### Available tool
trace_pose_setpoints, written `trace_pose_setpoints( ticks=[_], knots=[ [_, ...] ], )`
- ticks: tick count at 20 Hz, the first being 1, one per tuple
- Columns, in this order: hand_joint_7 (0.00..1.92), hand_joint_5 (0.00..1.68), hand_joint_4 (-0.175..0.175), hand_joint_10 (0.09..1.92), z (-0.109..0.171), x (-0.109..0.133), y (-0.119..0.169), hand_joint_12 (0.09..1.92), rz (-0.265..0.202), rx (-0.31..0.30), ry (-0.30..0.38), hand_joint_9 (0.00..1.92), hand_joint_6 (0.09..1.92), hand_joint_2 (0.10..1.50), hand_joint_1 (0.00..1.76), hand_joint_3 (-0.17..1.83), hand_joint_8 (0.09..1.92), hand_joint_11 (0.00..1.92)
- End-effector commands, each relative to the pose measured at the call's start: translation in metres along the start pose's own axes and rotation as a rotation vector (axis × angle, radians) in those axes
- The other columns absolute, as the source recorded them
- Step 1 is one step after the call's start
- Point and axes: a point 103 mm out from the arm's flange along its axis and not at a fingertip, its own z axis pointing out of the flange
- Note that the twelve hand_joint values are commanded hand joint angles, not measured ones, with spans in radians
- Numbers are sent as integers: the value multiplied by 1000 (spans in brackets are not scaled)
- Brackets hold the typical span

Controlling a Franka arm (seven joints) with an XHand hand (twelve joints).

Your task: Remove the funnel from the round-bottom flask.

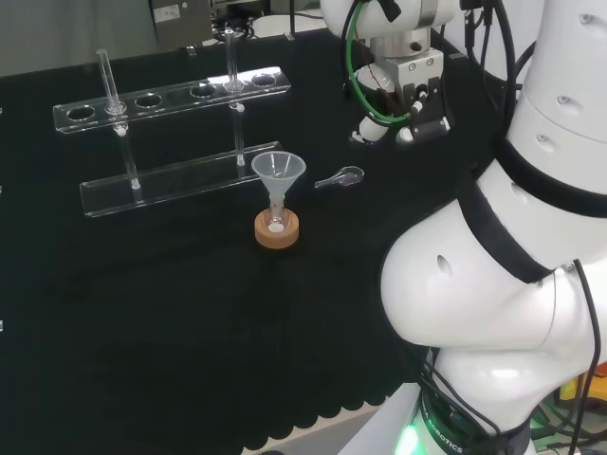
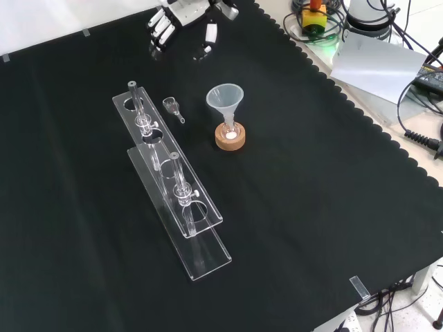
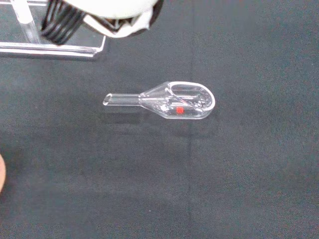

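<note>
- Hand (image 2: 181,19) hung over the cloth's (image 2: 311,207) far edge in the front view, fingers relaxed and apart, holding nothing.
- Clear conical funnel (image 1: 278,174) sat upright in the flask (image 1: 277,224) on a cork ring (image 1: 276,230), mid-cloth.
- Glass scoop (image 3: 172,101) lay just beside it; clear tube rack (image 2: 169,181) nearby.

The head view looks over the arm at the cloth (image 1: 171,332); the front view looks down from the side. Both share the funnel (image 1: 278,175). The wrist view looks closely down.
</note>
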Motion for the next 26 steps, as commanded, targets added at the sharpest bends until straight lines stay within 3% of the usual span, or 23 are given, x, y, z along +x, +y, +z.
trace_pose_setpoints(
  ticks=[1,4,7,10,13,23,26],
  knots=[
    [292,450,-40,638,-10,15,-14,1379,-24,-20,1,494,113,642,903,726,680,221],
    [292,447,-43,635,-17,25,-22,1379,-54,-44,7,496,108,644,901,724,679,222],
    [278,419,-57,632,-25,38,-28,1379,-100,-30,16,494,92,645,892,722,673,222],
    [187,345,-69,649,-34,49,-31,1406,-142,29,9,439,87,646,864,712,689,191],
    [92,279,-76,683,-40,57,-33,1427,-163,43,-7,372,87,638,833,712,709,159],
    [34,227,-76,729,-48,88,-30,1473,-249,195,-58,276,87,625,768,694,725,80],
    [7,142,-44,761,-46,94,-25,1508,-275,251,-64,184,87,620,709,638,598,43]
  ],
)
